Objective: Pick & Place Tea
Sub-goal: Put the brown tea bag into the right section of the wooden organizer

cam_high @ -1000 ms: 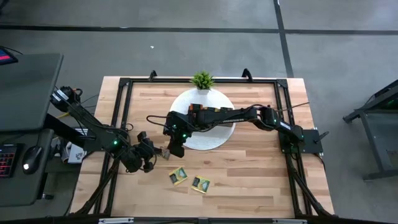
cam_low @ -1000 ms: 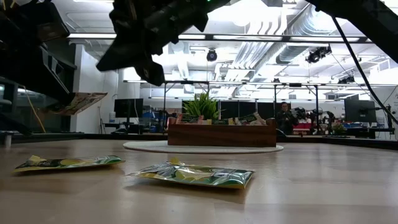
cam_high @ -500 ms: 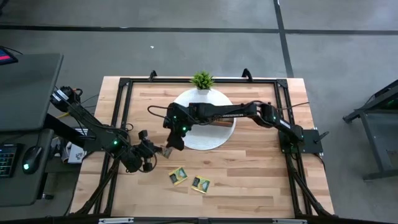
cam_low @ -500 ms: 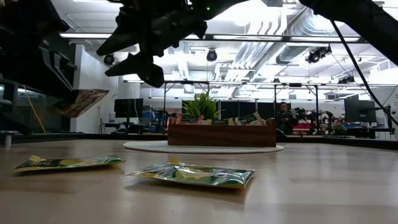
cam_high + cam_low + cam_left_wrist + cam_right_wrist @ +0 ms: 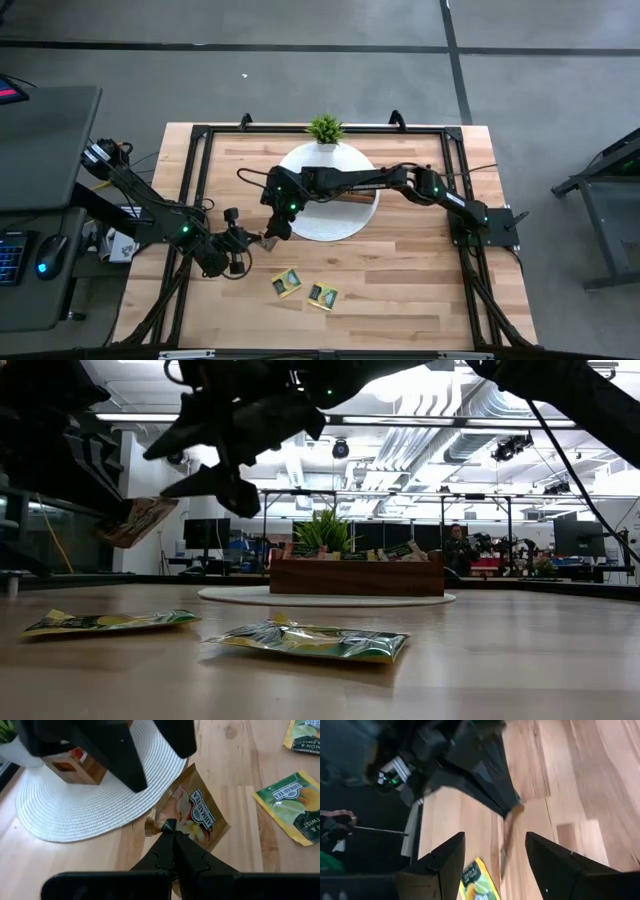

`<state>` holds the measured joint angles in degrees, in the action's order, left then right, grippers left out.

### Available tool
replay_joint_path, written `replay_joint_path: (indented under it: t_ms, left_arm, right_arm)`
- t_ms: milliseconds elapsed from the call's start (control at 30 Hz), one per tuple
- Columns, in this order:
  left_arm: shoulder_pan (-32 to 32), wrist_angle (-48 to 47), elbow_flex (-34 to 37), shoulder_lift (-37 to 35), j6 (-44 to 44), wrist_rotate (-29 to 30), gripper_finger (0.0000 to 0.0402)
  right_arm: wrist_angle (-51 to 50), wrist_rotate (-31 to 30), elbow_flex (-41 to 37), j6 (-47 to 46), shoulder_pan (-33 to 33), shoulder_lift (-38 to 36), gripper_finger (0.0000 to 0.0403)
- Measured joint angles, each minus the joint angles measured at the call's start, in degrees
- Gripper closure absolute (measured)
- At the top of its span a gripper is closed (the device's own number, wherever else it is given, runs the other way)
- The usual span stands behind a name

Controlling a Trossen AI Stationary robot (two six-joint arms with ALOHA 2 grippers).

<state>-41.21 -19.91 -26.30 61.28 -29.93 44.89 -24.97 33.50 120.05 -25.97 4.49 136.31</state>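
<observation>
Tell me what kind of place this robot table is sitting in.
Probably a robotics lab or workshop: exposed ceiling ducts overhead, monitors along benches behind the table, and a desk with a keyboard beside it.

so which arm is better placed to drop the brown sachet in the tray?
Right, probably. Its open end effector hovers beside the brown sachet, near the tray. The left end effector only holds it up.

A lab: ceiling ducts (image 5: 470,435), monitors (image 5: 578,538), framed wooden table (image 5: 400,270).
</observation>
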Motion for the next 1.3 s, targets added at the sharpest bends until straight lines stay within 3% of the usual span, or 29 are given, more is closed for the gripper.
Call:
replay_joint_path:
  t_ms: [400, 800, 1067, 1300]
  left_arm:
    - [0.00, 0.38, 0.00, 0.00, 4.12, 0.45, 0.0401]
    - [-0.04, 0.14, 0.00, 0.00, 4.21, 0.52, 0.0402]
    - [-0.02, 0.16, 0.00, 0.00, 4.21, 0.95, 0.0401]
    - [-0.02, 0.27, 0.00, 0.00, 4.67, 0.93, 0.0402]
  right_arm:
    - [7.45, 2.01, 0.07, -4.75, -0.09, 2.66, 0.0203]
    - [8.71, 2.65, 0.04, -5.34, -0.33, 3.10, 0.0268]
    - [6.42, -2.90, 0.00, -5.41, -0.59, 3.69, 0.0263]
    - [6.63, -2.63, 0.02, -4.74, -0.69, 3.65, 0.0258]
